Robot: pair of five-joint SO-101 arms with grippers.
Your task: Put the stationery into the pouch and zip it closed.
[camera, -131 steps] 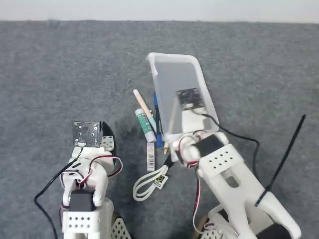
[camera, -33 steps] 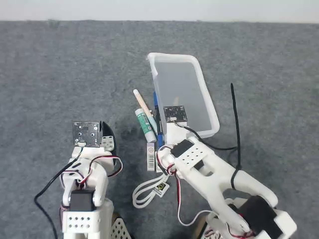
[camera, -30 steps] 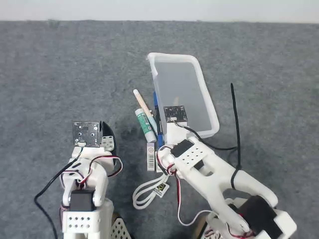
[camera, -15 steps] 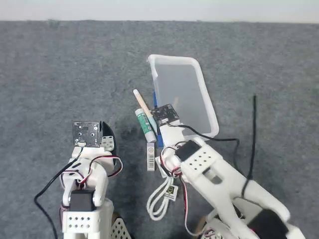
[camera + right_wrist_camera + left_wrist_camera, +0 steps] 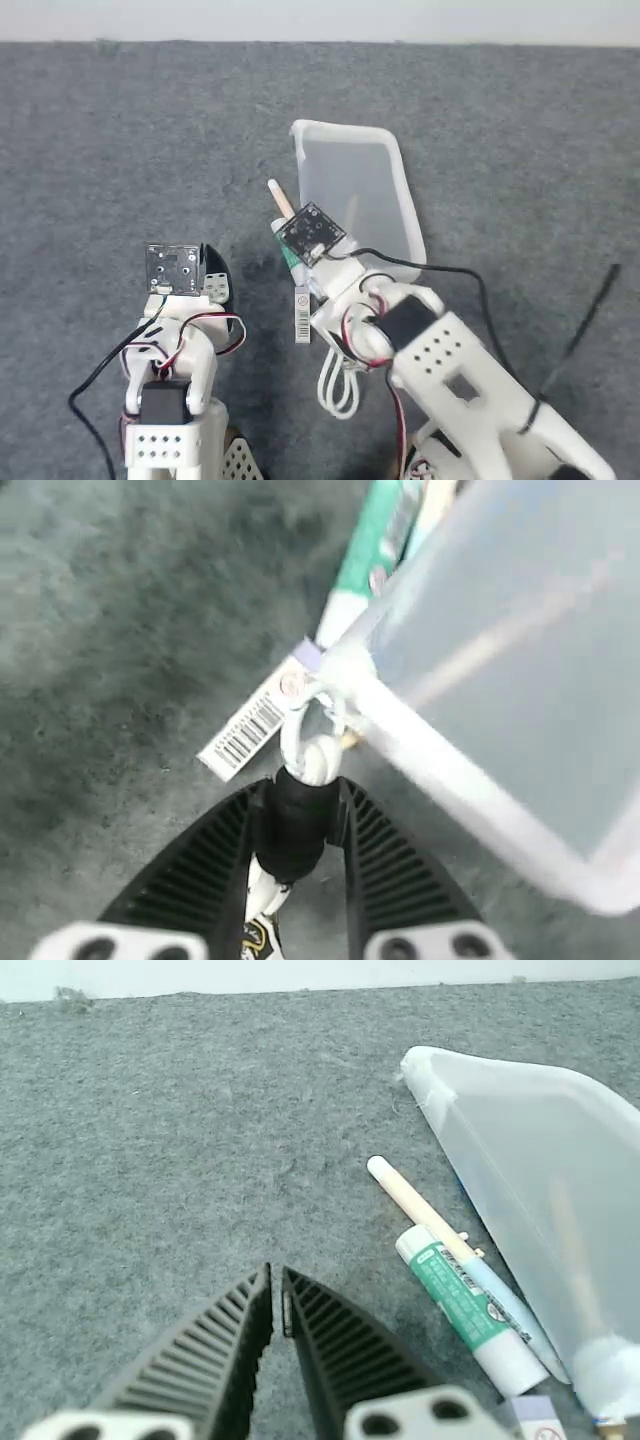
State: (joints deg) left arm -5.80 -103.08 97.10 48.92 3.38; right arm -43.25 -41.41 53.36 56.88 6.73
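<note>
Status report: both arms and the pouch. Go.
Left gripper shut, empty, over the mat. Right gripper shut on the cord at a corner of the pouch. Green tube and wooden stick lie outside, beside it. No obstruction seen.

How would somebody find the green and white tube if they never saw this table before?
Look for the big see-through pouch on the grey mat. Along the pouch's edge that faces the left arm lies the green and white tube. It is fat, with a green label and white ends, unlike the thin plain cream stick beside it.
</note>
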